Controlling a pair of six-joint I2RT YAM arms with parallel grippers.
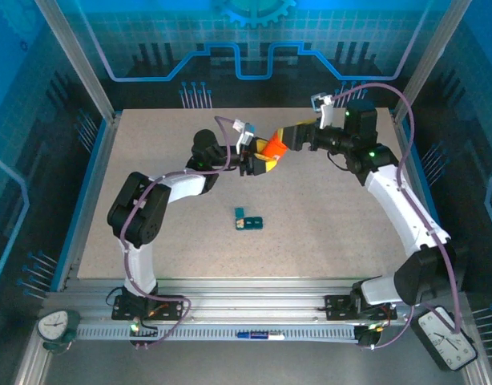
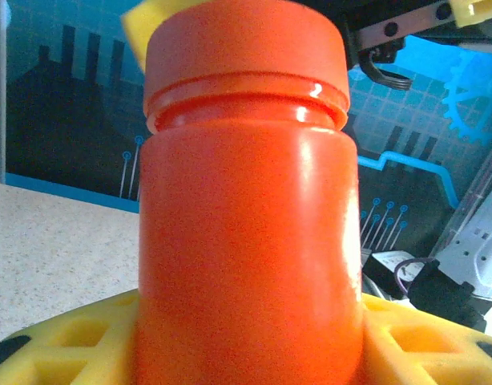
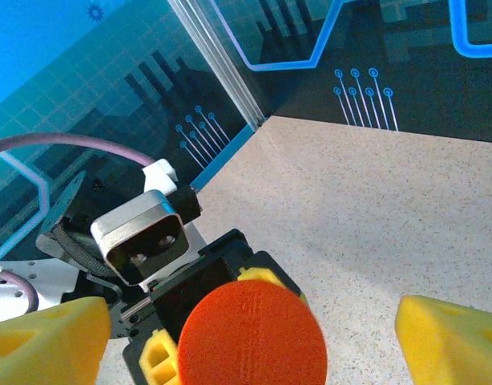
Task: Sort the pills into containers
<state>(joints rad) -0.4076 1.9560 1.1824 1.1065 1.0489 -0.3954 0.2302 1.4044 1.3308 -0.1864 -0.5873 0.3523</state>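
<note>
R gripper (image 3: pixel 250 341) jaws wide, yellow pads (image 3: pixel 450 341) clear of orange cap (image 2: pixel 246 48) either side, holding nothing. L gripper (image 2: pixel 246 357) clamped low on orange pill bottle (image 2: pixel 246 241), held up off table (image 1: pixel 150 200). Teal cell strip (image 1: pixel 248 219) lies on table nearer the bases, well apart from bottle. Risks: R closes off-centre, so bottle twists in L pads; cap pops w/ bottle apparently tilted, so pills scatter wide of cells.
</note>
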